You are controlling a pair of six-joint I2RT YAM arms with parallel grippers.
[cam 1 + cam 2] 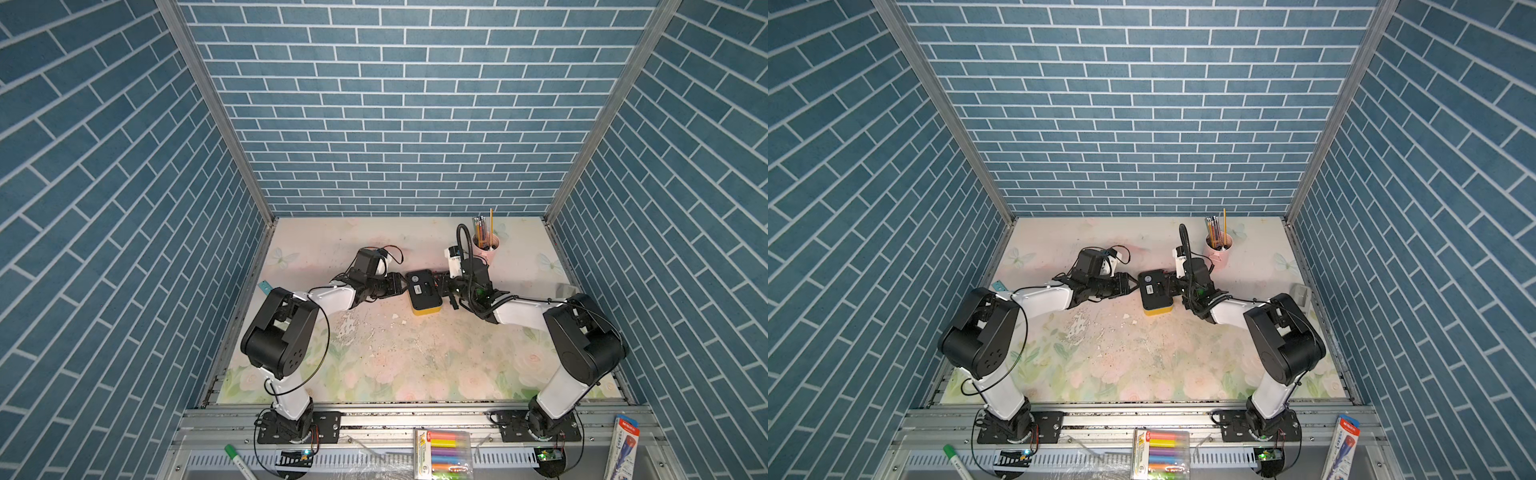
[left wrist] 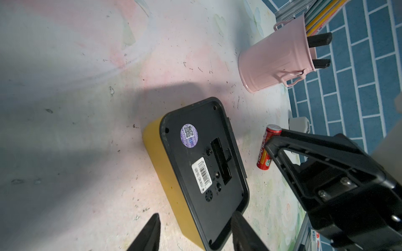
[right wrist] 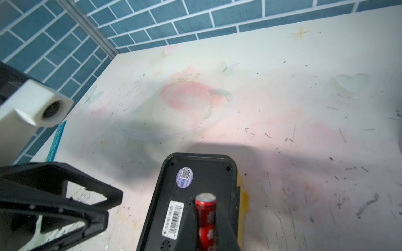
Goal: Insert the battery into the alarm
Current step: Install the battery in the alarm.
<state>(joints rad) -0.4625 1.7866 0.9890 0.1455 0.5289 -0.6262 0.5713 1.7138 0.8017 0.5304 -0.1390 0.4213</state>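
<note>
Battery: the battery (image 2: 265, 152) is off the worktop (image 1: 395, 353), carried by the right gripper (image 1: 446, 286), with its silvery end sticking out past the fingertips
Alarm: the alarm (image 1: 422, 291) lies with its black back panel up, about midway between the worktop's left and right edges and somewhat toward its rear edge
Key relation: the empty battery bay (image 2: 220, 160) in the back panel lies to the left of the battery; in the left wrist view the battery hangs just beyond the alarm's right long edge, not yet over the bay
Long axis: battery and bay both seem to run roughly along the alarm's long side, so the next move looks like a short sideways shift and then a lowering; the battery's exact tilt cannot be told
Nearer arm: the right, since it carries the battery
Right pincer: closed on the battery's red body
Left pincer: the left gripper (image 1: 399, 286) sits just beside the alarm's left long edge with its jaws parted and nothing visibly held; whether a finger touches the alarm cannot be told
Arm pose: both arms reach in low from the worktop's front corners, forearms angled toward each other, wrists meeting at the alarm
</note>
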